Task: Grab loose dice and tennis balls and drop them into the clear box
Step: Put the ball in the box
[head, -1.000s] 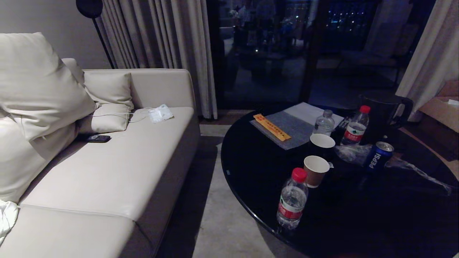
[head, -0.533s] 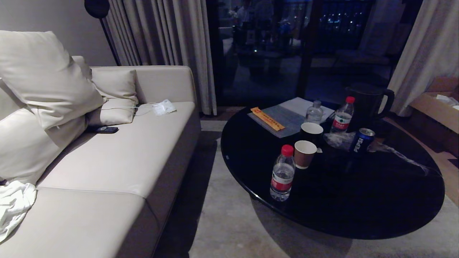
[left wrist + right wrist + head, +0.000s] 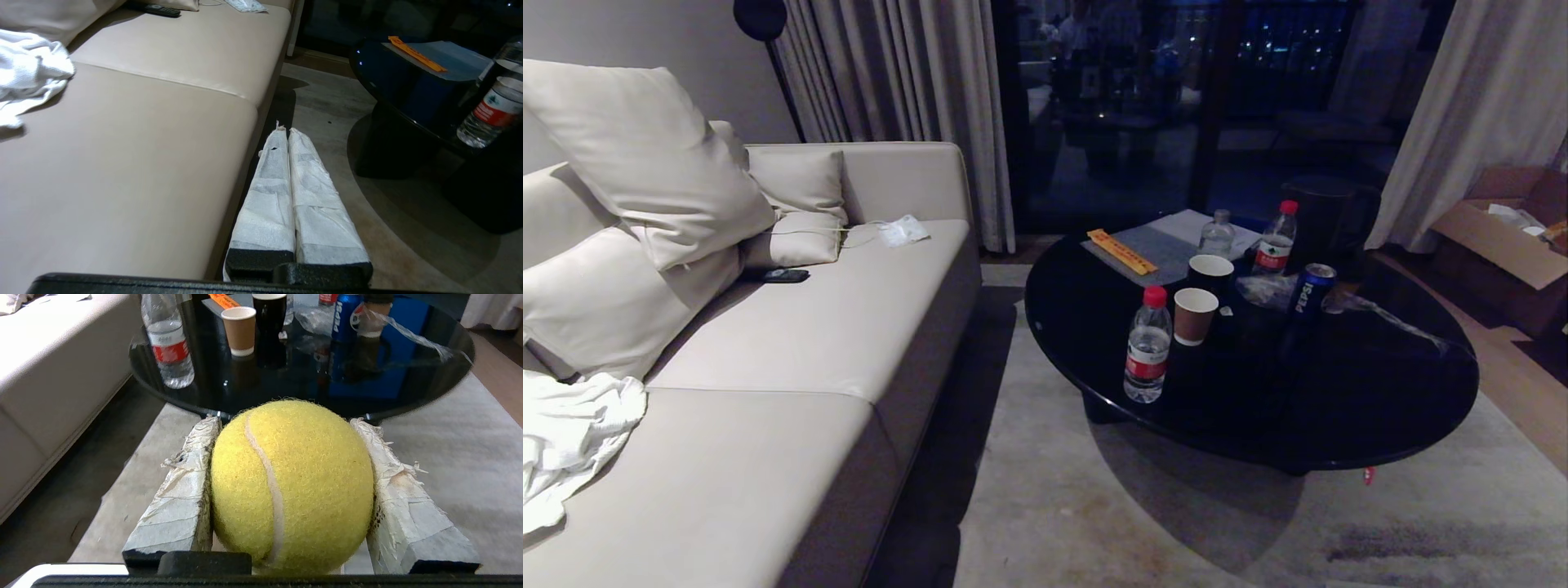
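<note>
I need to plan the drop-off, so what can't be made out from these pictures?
- Clear box and dice: in no view.
- Both arms: outside the head view.
- Tennis ball: its underside is cut off by the right wrist view's edge, between the right end effector fingers.
- Kettle: dark against the window, details unclear.

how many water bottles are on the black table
3. One red-capped bottle stands at the near-left edge of the black table; another red-capped bottle and a capless-looking clear bottle stand at the far side.

sofa [image 3: 792, 343] left | round table [image 3: 1339, 408] right, rug [image 3: 1094, 523] under it | bottles, cups, can on table
</note>
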Robot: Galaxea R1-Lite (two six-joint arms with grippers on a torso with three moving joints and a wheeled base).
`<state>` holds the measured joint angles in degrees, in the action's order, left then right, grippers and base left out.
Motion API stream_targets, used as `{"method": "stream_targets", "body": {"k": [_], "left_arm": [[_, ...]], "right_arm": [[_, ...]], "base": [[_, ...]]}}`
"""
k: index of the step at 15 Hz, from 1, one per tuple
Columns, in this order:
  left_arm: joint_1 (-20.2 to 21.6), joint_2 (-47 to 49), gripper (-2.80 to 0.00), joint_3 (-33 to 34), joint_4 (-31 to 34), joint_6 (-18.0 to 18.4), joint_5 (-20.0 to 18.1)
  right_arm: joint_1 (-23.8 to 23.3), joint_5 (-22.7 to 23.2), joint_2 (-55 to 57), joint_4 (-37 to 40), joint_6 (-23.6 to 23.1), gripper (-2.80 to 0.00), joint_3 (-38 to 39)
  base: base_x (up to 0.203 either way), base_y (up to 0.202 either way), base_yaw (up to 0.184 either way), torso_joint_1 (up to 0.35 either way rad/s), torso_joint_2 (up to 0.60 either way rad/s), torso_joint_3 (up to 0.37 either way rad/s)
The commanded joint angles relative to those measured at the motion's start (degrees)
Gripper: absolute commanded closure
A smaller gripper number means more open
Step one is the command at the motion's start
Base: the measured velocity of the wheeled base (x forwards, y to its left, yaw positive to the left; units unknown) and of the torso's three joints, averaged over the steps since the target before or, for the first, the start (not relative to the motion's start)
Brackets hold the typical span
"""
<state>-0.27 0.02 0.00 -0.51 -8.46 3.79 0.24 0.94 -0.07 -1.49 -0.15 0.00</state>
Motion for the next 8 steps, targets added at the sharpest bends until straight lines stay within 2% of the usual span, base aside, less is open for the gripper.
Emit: {"method": "stream_targets", "body": {"k": [1,8], "left_arm": [[0.0,0.06,0.0,0.0,-0.02,-0.07,0.07],[0.0,0.0,0.0,0.0,-0.02,-0.07,0.01]], "right_arm": [[0.02,0.03,0.07,-0.09,-0.02,0.0,0.62],[0.01,0.03,0.07,-0.01,-0.02,0.0,0.62]], "base": [[-0.189,0.0,-0.004,0.003,0.0,0.002],[-0.186,0.0,-0.001,0.005,0.0,0.003]]}}
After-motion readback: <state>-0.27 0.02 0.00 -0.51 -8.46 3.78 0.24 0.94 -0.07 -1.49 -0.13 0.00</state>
